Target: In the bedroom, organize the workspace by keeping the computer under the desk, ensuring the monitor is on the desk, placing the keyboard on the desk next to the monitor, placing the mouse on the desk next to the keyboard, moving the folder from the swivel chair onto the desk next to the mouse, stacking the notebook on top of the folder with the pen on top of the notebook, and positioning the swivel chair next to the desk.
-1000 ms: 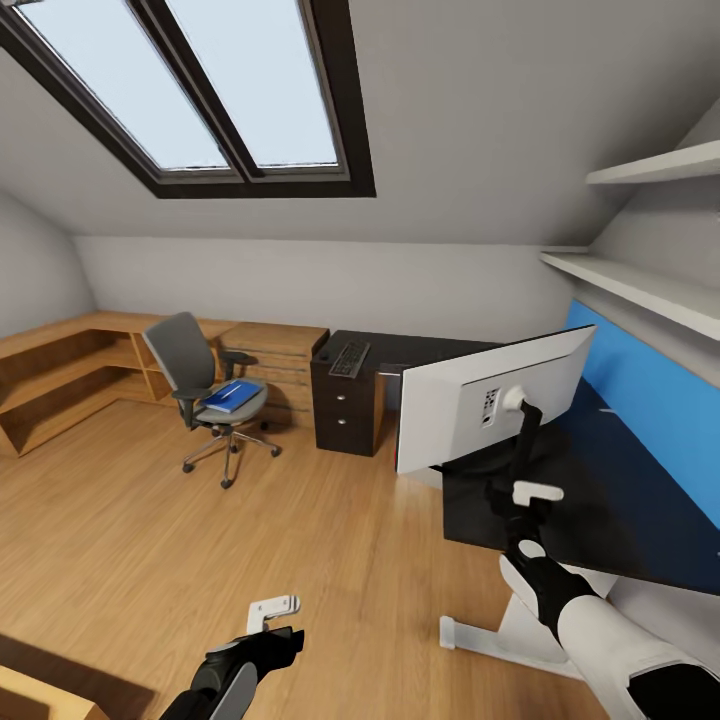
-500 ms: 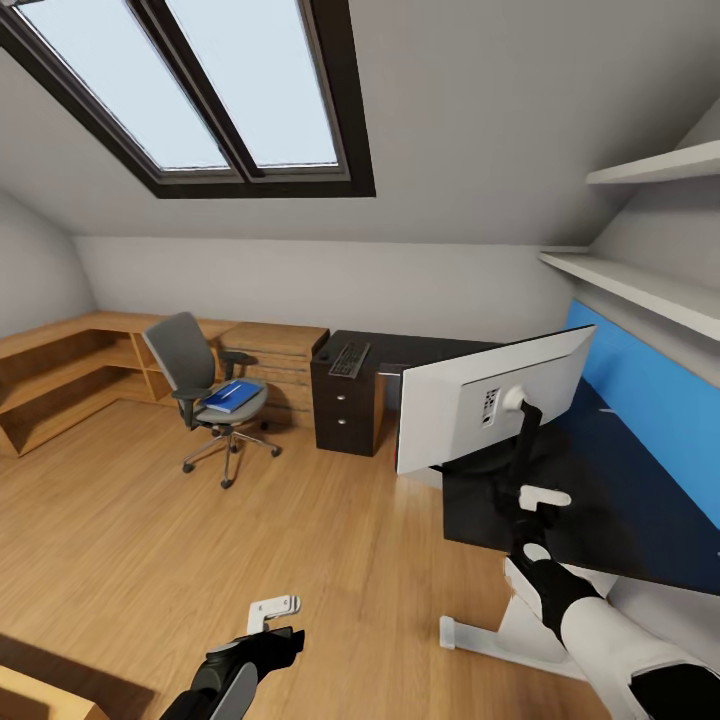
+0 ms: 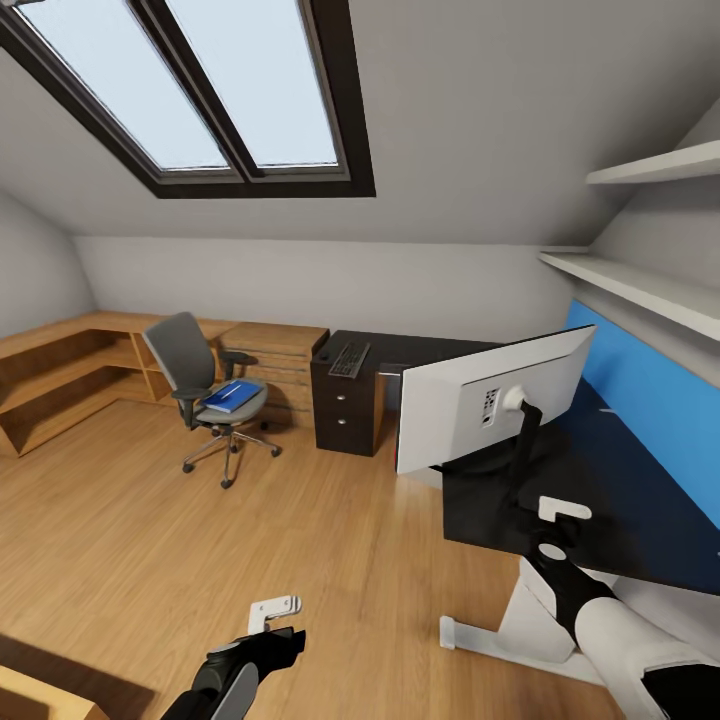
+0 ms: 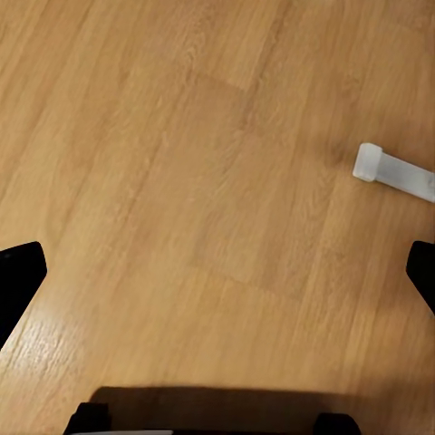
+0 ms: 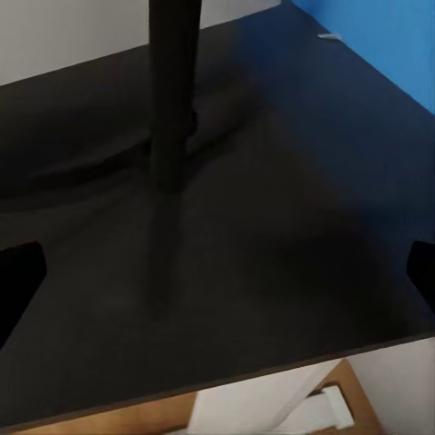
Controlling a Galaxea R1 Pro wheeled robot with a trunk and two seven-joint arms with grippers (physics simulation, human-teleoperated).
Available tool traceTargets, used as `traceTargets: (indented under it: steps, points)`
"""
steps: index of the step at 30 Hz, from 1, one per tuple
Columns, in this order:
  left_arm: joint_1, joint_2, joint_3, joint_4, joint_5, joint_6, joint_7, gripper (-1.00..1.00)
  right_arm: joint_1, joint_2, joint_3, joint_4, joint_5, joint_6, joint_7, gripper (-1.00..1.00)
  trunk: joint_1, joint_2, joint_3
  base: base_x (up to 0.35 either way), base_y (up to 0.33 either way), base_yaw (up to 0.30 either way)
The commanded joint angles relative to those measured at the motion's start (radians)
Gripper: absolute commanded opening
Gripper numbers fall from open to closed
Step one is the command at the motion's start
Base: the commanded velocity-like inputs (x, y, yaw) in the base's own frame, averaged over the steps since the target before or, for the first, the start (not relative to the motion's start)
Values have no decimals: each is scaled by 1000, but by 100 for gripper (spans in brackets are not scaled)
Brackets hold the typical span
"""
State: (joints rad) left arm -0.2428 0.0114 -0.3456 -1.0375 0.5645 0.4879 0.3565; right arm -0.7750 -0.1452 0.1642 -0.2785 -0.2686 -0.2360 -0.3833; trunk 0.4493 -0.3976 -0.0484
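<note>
Monitor (image 3: pixel 490 408) upright on desk (image 3: pixel 640 500), right hand (image 3: pixel 562 512) spread wide just behind its stand. Left hand (image 3: pixel 272 612) open too, over floor (image 3: pixel 300 520).

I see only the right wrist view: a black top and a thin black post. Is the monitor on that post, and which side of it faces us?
Observer: Yes. The monitor stands on the desk, and its light grey back faces the head camera.
Operator: Where is the keyboard?
Observer: The keyboard lies on top of the black drawer cabinet, beyond the desk's far end.
Operator: And the folder?
Observer: The folder lies flat on the seat of the chair, which stands on the floor left of the cabinet in the head view.
</note>
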Motion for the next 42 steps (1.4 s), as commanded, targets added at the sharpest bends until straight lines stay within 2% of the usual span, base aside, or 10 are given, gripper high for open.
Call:
traceTargets:
  steps: [1,9,13,19,21,24,29,31,33,42]
  points:
    - [-1,1,-4,-1,10,1,10,100,-1,-1,8,1,-10,-4,-4,100,1,-2,-2,0,0,0]
    - [-1,1,-4,0,11,1,10,100,-1,-2,8,1,-12,-14,-3,100,1,-2,-2,78,0,0]
    - [-1,-1,-4,2,13,1,11,100,-1,-2,8,0,-12,-64,-2,100,1,-2,-2,89,0,0]
    - [-1,-3,-9,23,12,1,11,100,-2,2,9,-34,-10,-60,-6,100,1,-2,-2,5,0,0]
    - [-1,-8,-27,28,11,-11,11,100,-2,3,10,-99,-8,-17,-7,100,1,-2,-2,1,0,0]
    - [-1,-13,-57,32,12,-39,12,100,-5,4,9,-185,-9,121,-7,100,1,-2,-2,0,0,0]
    - [-1,-14,-66,32,12,-49,14,100,-59,3,9,-213,-9,206,-8,100,1,-2,-2,0,0,0]
    - [-1,-14,-68,34,13,-51,13,100,-121,1,-6,-164,-12,256,-5,100,1,-2,-2,0,0,0]
    - [-1,-14,-69,34,13,-52,13,100,-140,0,-39,-68,-12,246,-2,100,1,-2,-2,0,0,0]
    - [-1,-14,-70,34,14,-52,13,100,-150,2,-64,11,-11,191,0,100,1,-2,-2,0,0,0]
